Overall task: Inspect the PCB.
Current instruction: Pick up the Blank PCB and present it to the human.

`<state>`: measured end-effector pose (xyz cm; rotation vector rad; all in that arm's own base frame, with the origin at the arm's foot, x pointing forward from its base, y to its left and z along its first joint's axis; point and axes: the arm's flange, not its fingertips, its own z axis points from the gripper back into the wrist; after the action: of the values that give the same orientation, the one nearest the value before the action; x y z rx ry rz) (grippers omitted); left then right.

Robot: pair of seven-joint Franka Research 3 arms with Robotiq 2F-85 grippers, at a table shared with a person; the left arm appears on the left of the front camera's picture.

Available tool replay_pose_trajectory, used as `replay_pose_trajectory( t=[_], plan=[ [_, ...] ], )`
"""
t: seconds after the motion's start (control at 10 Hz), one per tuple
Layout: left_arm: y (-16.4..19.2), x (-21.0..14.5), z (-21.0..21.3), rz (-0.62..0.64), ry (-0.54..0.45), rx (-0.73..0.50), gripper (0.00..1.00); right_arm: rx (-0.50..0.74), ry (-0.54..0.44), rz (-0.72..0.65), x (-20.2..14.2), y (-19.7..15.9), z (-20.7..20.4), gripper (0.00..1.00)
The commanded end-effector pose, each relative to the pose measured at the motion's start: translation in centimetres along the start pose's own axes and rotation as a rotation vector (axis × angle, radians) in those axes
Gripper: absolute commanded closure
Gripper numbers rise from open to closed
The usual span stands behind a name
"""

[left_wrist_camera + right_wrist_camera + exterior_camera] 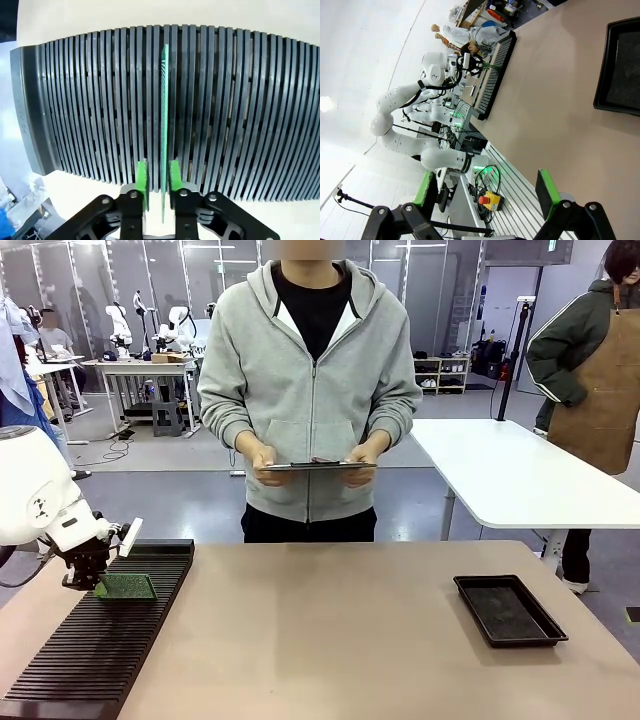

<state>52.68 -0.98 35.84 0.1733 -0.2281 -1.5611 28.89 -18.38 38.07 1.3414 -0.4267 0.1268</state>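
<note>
The front camera sits on the robot's side of the table [330, 640], centred, facing across it toward the person [310, 370] at the far edge. The left wrist camera looks straight down the left gripper [157, 172], very close above the slotted rack [225, 115]. The right wrist camera, rolled sideways, looks from farther off past the right gripper [485, 175] across the tabletop. All three views share the rack; the front and right wrist views also share the black tray [508, 610]

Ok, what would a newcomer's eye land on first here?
The green PCB, standing in a slot of the black rack at the left end of the table, between the pads of the left gripper. Next, the person opposite holding a dark tablet, and the black tray on the right.
</note>
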Motion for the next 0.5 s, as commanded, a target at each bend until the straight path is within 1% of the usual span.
replay_pose_trajectory(
  t=[0.0,0.4],
  plan=[
    [-0.18,0.0,0.33,0.006,-0.011,0.022,1.0,0.005,-0.002,0.003,-0.04,0.07,0.05,0.0],
    [0.01,-0.18,1.26,0.027,-0.003,-0.011,1.0,0.005,-0.002,0.003,-0.04,0.07,0.05,0.0]
  ],
)
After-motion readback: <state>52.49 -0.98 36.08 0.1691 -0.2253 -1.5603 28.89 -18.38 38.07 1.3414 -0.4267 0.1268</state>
